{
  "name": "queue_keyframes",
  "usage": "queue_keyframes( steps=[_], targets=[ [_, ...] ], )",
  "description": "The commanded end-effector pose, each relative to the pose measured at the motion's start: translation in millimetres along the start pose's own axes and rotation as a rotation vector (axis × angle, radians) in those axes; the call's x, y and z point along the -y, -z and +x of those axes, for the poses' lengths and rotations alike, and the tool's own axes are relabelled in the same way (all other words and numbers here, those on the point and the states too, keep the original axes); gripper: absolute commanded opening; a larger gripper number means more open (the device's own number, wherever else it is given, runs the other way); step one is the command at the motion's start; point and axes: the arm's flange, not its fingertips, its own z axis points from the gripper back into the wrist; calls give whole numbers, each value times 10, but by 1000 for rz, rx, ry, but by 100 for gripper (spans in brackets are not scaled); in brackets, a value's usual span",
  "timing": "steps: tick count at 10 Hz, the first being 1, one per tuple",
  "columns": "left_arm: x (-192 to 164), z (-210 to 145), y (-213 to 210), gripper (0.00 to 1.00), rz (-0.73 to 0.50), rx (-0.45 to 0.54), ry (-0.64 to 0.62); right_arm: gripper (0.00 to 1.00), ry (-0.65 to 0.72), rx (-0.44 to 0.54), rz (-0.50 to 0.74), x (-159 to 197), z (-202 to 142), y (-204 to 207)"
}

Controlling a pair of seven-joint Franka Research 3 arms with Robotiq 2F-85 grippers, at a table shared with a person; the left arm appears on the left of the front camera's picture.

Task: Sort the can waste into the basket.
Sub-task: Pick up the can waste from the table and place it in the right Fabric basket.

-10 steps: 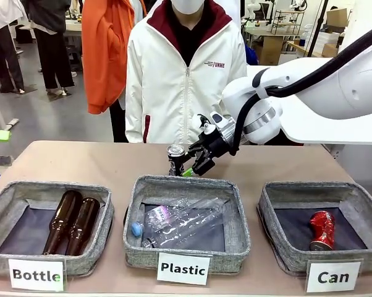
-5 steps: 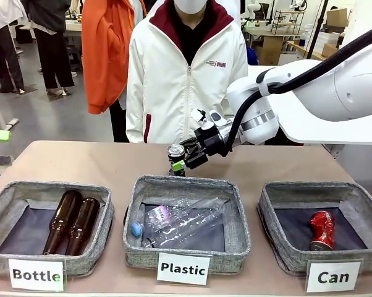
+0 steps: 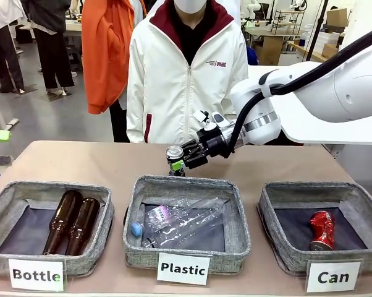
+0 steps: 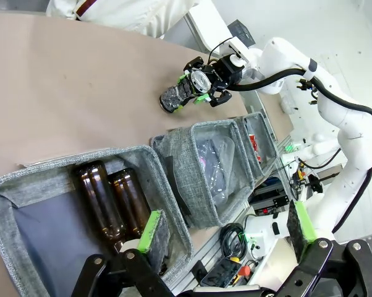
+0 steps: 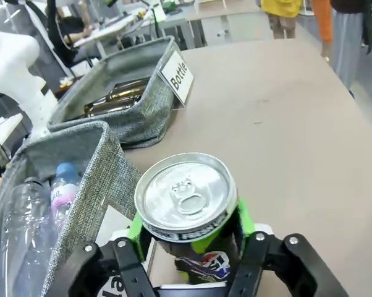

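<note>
The right hand [image 3: 181, 162] is clamped on the black can [image 3: 175, 159], its green pads pressed to either side of the can's body just below the rim; the can is behind the far wall of the "Plastic" basket [image 3: 186, 185], over the table [image 3: 81, 162], and whether its base touches the table cannot be told from the front view, where that wall hides it.

The right wrist view looks down on the can [image 5: 186, 207] and shows what the front view cannot: a round silver top with a pull tab, a dark band below the rim, and red, blue and white print low on the black side; the green pads [image 5: 243, 219] hug it left and right; the can stands close to upright, long axis vertical, top leaning slightly toward the camera.

The left wrist view shows the same can [image 4: 185, 93] from afar, gripped by the right hand [image 4: 201, 90], silver top turned toward the right arm, dark body slanting away over the bare table [image 4: 68, 80].

The front view shows the "Can" basket [image 3: 359, 201] at the right end of the row, holding the crushed red can [image 3: 322, 230], which lies roughly lengthwise front to back on the dark lining; the "Bottle" basket [image 3: 7, 198] at the left holds two brown bottles [image 3: 71, 223]; a person [image 3: 186, 74] stands behind the table.

The left hand [image 4: 223, 238] hangs with its fingers spread apart over the near corner of the "Bottle" basket [image 4: 31, 182].
</note>
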Motion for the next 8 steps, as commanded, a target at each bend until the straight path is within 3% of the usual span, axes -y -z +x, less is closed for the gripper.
queue_keyframes(
  steps=[1,6,8],
  targets=[
    [22,-1,-32,100,2,-7,-7,0,-21,-6,-30,21,22,20],
    [22,-1,-32,100,2,-7,-7,0,-34,13,-38,-60,109,-82],
    [22,-1,-32,100,2,-7,-7,0,-57,22,-103,-426,410,-570]
  ],
)
